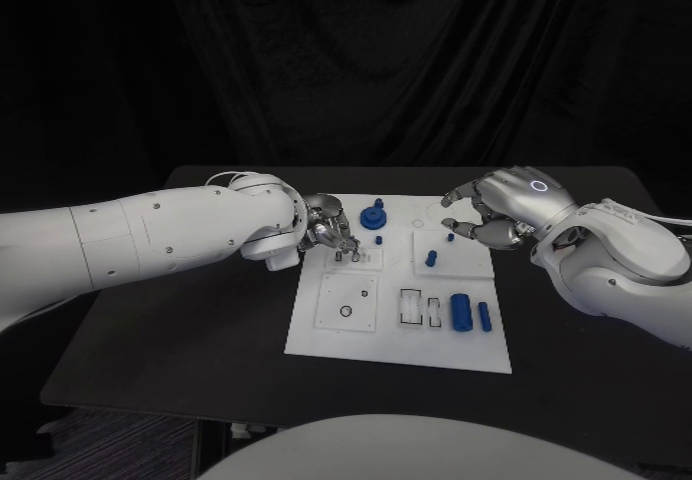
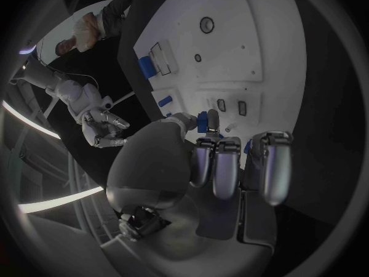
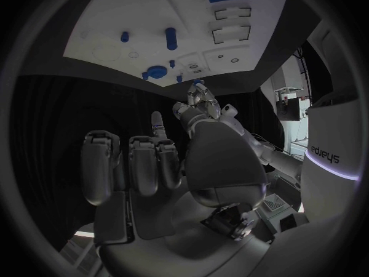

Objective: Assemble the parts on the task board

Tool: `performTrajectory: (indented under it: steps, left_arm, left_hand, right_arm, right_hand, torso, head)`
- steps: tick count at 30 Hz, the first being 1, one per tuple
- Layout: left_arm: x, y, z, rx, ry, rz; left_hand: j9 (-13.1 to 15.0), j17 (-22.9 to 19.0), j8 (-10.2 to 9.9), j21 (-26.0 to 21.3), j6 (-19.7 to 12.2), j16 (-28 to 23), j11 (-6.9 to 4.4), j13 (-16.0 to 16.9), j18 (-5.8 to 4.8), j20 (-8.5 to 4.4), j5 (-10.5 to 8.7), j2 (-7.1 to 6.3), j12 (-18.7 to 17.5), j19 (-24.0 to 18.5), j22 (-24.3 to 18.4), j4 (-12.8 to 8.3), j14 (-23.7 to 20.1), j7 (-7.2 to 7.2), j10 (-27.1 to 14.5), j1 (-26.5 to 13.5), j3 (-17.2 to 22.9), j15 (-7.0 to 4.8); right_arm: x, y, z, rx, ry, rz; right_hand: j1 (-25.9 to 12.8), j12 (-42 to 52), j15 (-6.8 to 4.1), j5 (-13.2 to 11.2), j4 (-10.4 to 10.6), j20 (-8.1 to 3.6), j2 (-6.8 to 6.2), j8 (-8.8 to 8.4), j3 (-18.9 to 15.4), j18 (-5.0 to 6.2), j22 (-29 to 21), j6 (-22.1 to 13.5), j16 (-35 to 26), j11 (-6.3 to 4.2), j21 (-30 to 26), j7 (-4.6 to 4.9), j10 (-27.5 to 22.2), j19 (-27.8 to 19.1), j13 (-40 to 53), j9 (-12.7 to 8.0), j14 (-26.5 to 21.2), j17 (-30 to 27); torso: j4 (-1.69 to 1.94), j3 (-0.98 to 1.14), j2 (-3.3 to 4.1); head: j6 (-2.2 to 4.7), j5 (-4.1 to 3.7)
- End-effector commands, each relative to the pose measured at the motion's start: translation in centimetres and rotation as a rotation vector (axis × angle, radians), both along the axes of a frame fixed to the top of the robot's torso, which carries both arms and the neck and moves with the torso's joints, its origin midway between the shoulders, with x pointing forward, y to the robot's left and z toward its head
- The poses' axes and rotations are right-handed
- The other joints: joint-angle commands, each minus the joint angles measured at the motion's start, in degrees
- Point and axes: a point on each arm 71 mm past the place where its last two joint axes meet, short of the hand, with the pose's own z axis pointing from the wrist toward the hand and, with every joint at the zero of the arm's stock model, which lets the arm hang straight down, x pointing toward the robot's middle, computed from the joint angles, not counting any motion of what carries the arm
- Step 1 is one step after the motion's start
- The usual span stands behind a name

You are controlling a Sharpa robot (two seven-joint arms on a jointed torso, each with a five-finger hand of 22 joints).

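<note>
White task board (image 1: 325,335) lies flat mid-table, long axis running away from me, so both hands can reach its far end. I log items from large to small.

Left hand (image 1: 326,231): over the board's far left corner, fingers bunched downward over a small recessed pad. In the left wrist view a small blue part (image 2: 202,122) sits at the fingertips, apparently pinched between thumb and a finger. I judge it is held that way so it can go straight down into a socket under the hand.

Right hand (image 1: 498,214): hovering just off the board's far right corner, fingers curled loosely with gaps between them, nothing in them. I read it as released and waiting, kept clear of the left hand's work.

Blue knob (image 1: 375,216): standing on the board just beside the left hand, between the two hands.

Large blue cylinder (image 1: 460,311): lying on the board's near right part, well apart from both hands, beside a slimmer blue pin (image 1: 485,317). Both probably await the rectangular slots next to them.

Short blue peg (image 1: 430,258): near the right hand, on the side toward me.
</note>
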Motion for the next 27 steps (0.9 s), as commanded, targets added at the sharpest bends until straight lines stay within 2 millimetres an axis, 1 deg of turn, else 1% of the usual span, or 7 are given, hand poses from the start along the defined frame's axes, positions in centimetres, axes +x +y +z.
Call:
performTrajectory:
  steps: [1,5,6,8,11,18,27]
  left_arm:
    - [0.1,-0.1,-0.2,0.098,0.042,0.015]
    - [0.2,-0.7,-0.1,0.086,0.022,0.019]
    - [0.2,-0.9,-0.1,0.084,0.019,0.02]
    - [0.2,-1.0,0.0,0.087,0.019,0.019]
    - [0.1,-1.3,-0.1,0.099,0.027,0.019]
    - [0.0,-1.6,-0.3,0.138,0.047,0.034]
    - [0.2,-1.7,-0.5,0.164,0.063,0.037]
  left_hand:
    - [0.2,15.1,0.2,-0.3,0.7,0.1,-0.39,11.5,0.7,-0.5,0.01,0.29,-0.2,2.1,11.6,-8.9,6.1,-1.38,3.0,-0.3,9.2,-0.42]
    - [0.4,15.1,0.3,-0.4,0.4,0.1,-0.36,11.4,0.71,-0.55,-0.69,0.39,-0.3,2.1,11.5,-9.1,6.1,-1.34,3.0,-0.5,9.6,-0.42]
    - [0.5,15.1,0.2,-0.5,0.2,0.1,-0.34,11.4,0.72,-0.56,-1.47,0.5,-0.3,2.1,11.5,-9.3,6.1,-1.29,3.0,-0.7,9.8,-0.41]
    - [0.5,15.1,0.2,-0.5,0.0,0.1,-0.31,11.4,0.71,-0.56,-1.97,0.56,-0.3,2.1,11.5,-9.4,6.1,-1.27,3.0,-0.8,9.9,-0.41]
    - [0.5,15.1,0.1,-0.5,0.0,0.1,-0.31,11.4,0.71,-0.56,-2.38,0.58,-0.3,2.2,11.5,-9.5,6.1,-1.26,3.0,-0.8,10.0,-0.39]
    - [0.5,15.1,0.1,-0.5,-0.1,0.1,-0.31,11.4,0.71,-0.56,-2.59,0.67,-0.3,2.2,11.5,-9.7,6.1,-1.26,3.0,-0.8,10.2,-0.39]
    - [0.4,15.1,-0.2,-0.3,-0.1,0.1,-0.29,11.7,0.66,-0.56,-3.15,0.81,0.2,2.3,11.6,-9.9,6.1,-1.21,3.3,-0.9,10.5,-0.39]
  right_arm:
    - [0.1,-0.4,0.0,-0.013,0.004,-0.027]
    - [0.1,-0.7,0.0,-0.023,0.011,-0.035]
    - [0.1,-0.8,-0.1,-0.024,0.012,-0.037]
    - [0.1,-0.9,-0.1,-0.026,0.013,-0.04]
    - [0.2,-1.0,-0.1,-0.027,0.014,-0.044]
    - [0.2,-1.1,-0.1,-0.03,0.016,-0.049]
    - [0.3,-1.1,-0.1,-0.03,0.014,-0.047]
  right_hand:
    - [0.0,-0.3,-0.37,0.3,0.3,-0.51,0.45,0.01,0.0,0.24,12.9,0.3,-0.3,-0.27,-0.2,0.01,5.4,2.8,14.4,-0.1,4.6,8.5]
    - [0.0,-0.4,-0.37,0.4,0.4,-0.52,0.49,-0.01,0.1,0.27,12.9,0.3,-0.4,-0.28,-0.3,0.0,5.3,2.7,14.3,-0.1,4.5,8.3]
    - [0.0,-0.4,-0.37,0.4,0.4,-0.52,0.49,-0.01,0.1,0.27,12.9,0.3,-0.4,-0.28,-0.3,0.0,5.3,2.7,14.3,-0.1,4.5,8.3]
    - [0.0,-0.4,-0.37,0.4,0.4,-0.52,0.5,-0.02,0.1,0.27,12.9,0.3,-0.3,-0.29,-0.3,0.0,5.2,2.7,14.3,-0.1,4.5,8.4]
    - [0.0,-0.4,-0.37,0.4,0.4,-0.52,0.5,-0.02,0.1,0.27,12.9,0.3,-0.3,-0.29,-0.3,0.0,5.2,2.7,14.3,-0.1,4.5,8.4]
    - [0.2,-0.5,-0.39,0.6,0.3,-0.54,0.55,-0.05,0.2,0.28,12.9,0.3,-0.4,-0.31,-0.3,-0.03,5.1,2.7,14.2,-0.1,4.5,8.4]
    - [0.6,-0.8,-0.43,1.2,0.2,-0.59,0.64,-0.09,0.6,0.29,12.9,0.5,-0.4,-0.35,-0.4,-0.05,4.9,2.7,13.9,-0.2,4.5,8.2]
  torso:
    - [-0.07,-0.01,0.01]
    - [-0.19,0.03,0.01]
    - [-0.16,0.03,-0.01]
    - [-0.05,0.03,0.01]
    - [0.06,0.02,-0.01]
    - [0.09,0.04,0.02]
    - [-0.06,0.05,-0.01]
  head:
    - [0.01,-0.11]
    - [0.01,-0.54]
    - [0.01,-0.69]
    - [0.01,-1.01]
    - [0.01,-1.23]
    - [0.01,-1.04]
    - [0.01,-0.89]
